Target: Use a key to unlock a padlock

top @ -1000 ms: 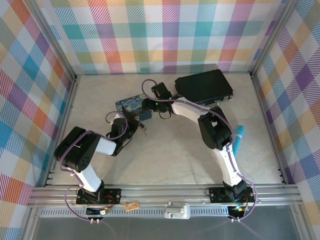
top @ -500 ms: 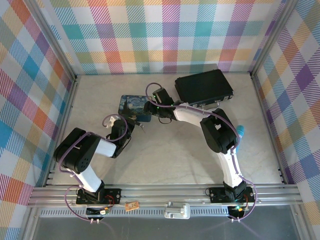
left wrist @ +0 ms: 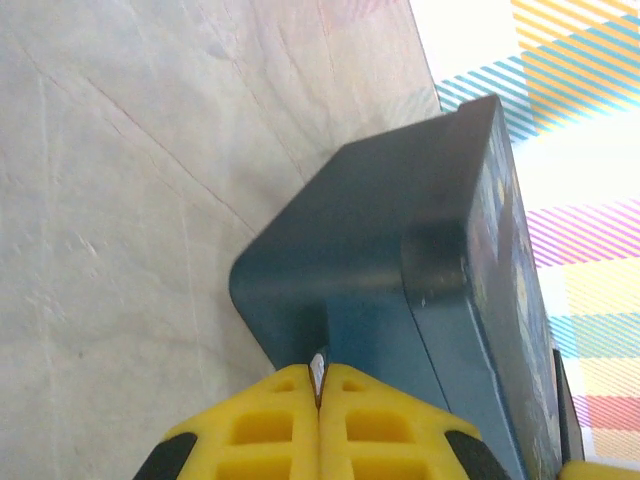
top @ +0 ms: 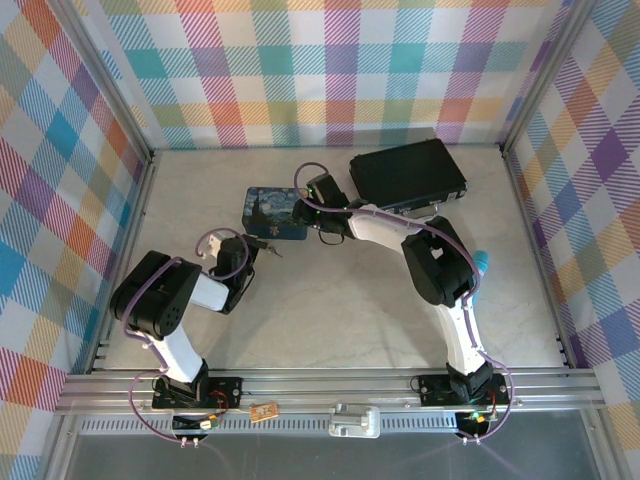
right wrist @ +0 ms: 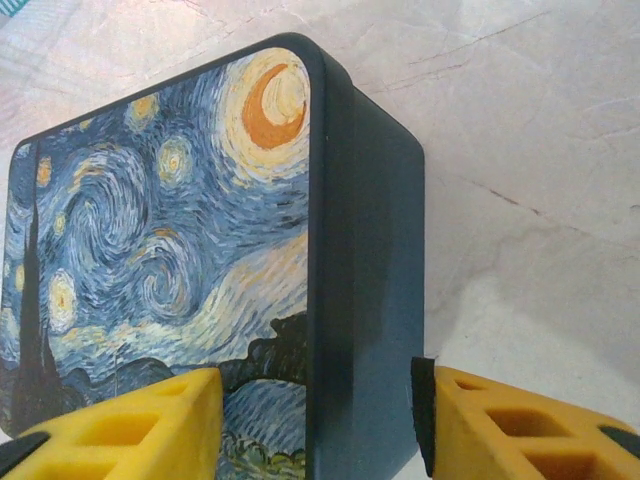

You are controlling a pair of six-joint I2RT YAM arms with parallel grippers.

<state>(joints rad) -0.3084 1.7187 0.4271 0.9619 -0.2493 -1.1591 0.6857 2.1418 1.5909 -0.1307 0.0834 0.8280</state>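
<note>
My left gripper (top: 256,246) (left wrist: 320,385) is shut on a thin silvery metal sliver, apparently the key (left wrist: 318,370), whose dark end sticks out toward the right (top: 271,248). It sits just in front of the near wall of the blue starry-painting tin (top: 272,212) (left wrist: 400,300). My right gripper (top: 306,222) (right wrist: 315,400) is open and straddles the tin's right edge (right wrist: 365,300). One finger (right wrist: 150,425) is over the painted lid and the other pad (right wrist: 424,405) is close beside the side wall. I cannot pick out the padlock.
A black case (top: 408,172) lies at the back right, close behind the right arm. A teal object (top: 482,262) lies by the right arm's elbow. Plaid walls and metal posts (top: 150,160) box in the marble-patterned table (top: 340,300).
The right gripper has come to the tin's right end and its jaws have narrowed around the edge. The left gripper has shifted to the left, still shut.
</note>
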